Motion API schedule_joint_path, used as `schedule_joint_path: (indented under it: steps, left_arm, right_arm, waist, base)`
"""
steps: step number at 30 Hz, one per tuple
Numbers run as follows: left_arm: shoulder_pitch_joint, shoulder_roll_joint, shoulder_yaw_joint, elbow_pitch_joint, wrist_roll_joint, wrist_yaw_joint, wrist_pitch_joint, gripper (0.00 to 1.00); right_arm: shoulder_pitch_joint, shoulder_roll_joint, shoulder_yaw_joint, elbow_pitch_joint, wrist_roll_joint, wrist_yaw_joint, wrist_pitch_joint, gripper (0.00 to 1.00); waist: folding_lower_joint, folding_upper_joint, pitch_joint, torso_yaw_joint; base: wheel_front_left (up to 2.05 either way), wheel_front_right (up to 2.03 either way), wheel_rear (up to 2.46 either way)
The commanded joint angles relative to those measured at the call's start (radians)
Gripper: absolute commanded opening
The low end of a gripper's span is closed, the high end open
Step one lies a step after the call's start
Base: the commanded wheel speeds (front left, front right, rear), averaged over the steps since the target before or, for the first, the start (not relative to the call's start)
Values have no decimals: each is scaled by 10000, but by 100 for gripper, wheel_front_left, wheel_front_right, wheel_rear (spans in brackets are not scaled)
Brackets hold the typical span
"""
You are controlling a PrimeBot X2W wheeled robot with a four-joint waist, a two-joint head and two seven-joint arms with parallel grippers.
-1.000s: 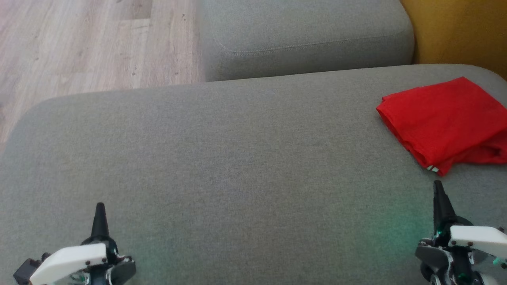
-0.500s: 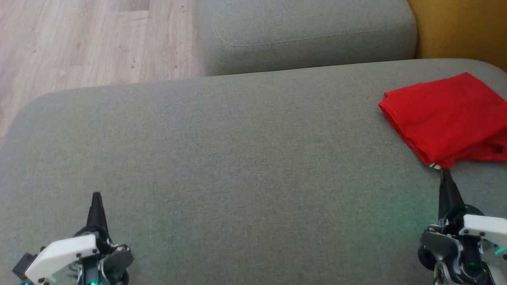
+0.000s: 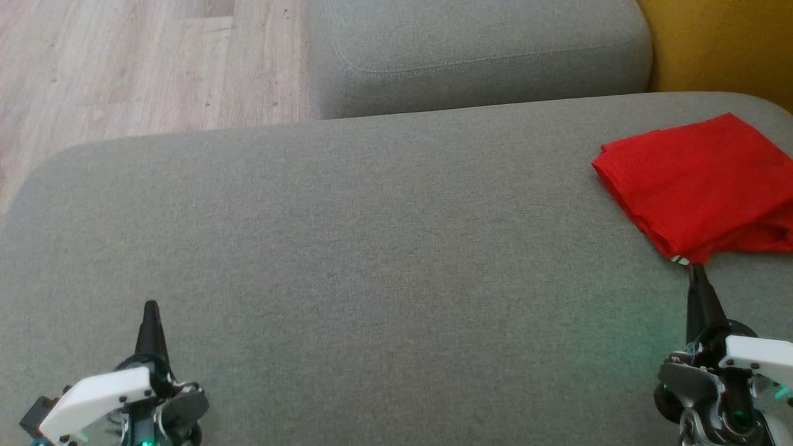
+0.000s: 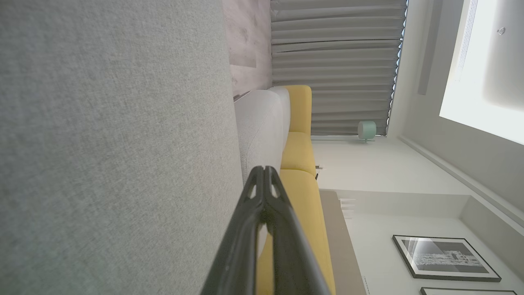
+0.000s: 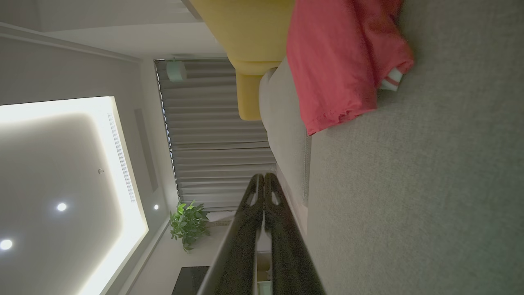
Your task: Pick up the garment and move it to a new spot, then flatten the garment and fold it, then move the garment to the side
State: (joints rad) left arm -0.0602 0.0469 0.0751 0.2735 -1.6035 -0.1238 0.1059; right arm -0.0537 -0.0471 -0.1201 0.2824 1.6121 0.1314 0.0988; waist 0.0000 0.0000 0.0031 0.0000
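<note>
Evidently had folded garment [image 3: 694, 179] and set it aside, just beyond right pincer [image 3: 697, 271] tip, well apart from left pincer [image 3: 150, 308]. Held both closed, empty. Judged little left.

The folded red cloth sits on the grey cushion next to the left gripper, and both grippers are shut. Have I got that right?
Not quite. The red cloth lies on the grey cushion next to the right gripper, not the left gripper; the head view shows it. The rest stands: it is folded, and both grippers are shut.
</note>
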Motion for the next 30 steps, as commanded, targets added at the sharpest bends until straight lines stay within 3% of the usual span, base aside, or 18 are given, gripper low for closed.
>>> schedule_joint_path:
  steps: [1,30]
  left_arm:
    - [-480,41,387,-281,-51,-69,73,0]
    - [-480,38,392,-282,-47,-69,76,0]
  right_arm:
    - [-531,-116,176,-382,57,-7,54,0]
    - [-535,-87,133,-379,22,-7,87,0]
  waist:
    - [0,0,0,0]
    - [0,0,0,0]
  base:
    - [0,0,0]
    - [0,0,0]
